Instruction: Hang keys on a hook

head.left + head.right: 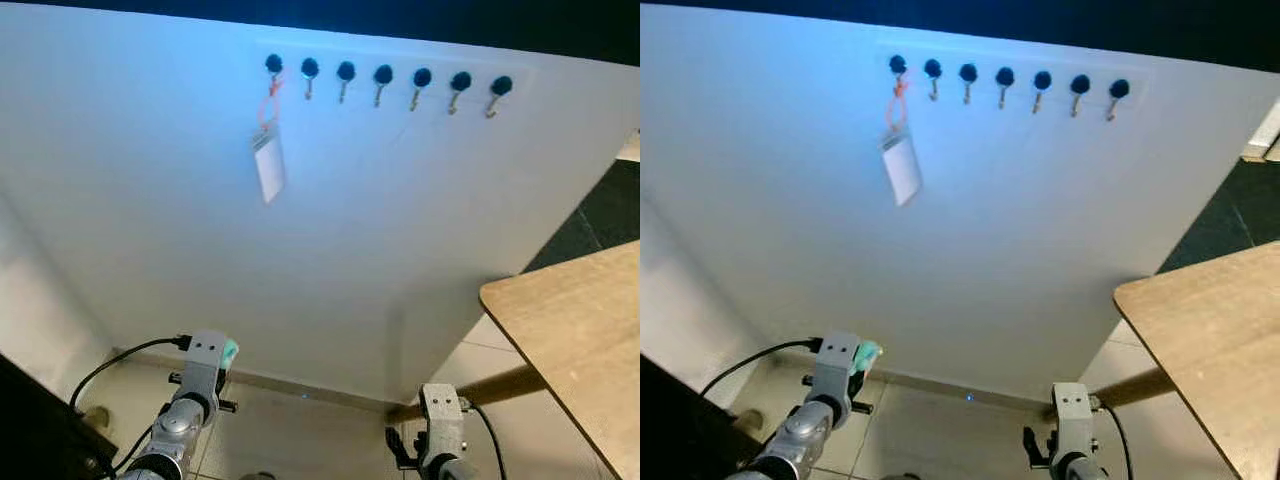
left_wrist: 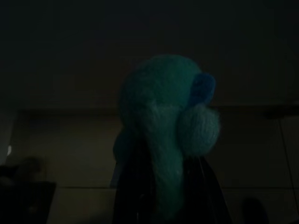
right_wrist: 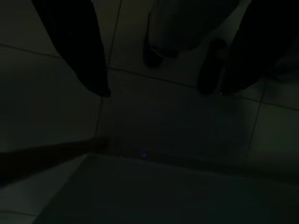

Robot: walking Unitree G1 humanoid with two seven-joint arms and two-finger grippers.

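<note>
Jaws low; left gripper (image 2: 161,186) on plush toy (image 2: 168,126)

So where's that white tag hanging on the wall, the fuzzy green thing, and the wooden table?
White tag (image 1: 268,166), left eye view, middle of the card.
Fuzzy green thing (image 2: 161,121), left wrist view, its body, between the left gripper's fingers.
Wooden table (image 1: 585,330), left eye view, bare top.

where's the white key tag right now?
In the left eye view, the white key tag hangs by a red loop from the leftmost hook of the row on the white wall, high above the left gripper.
</note>
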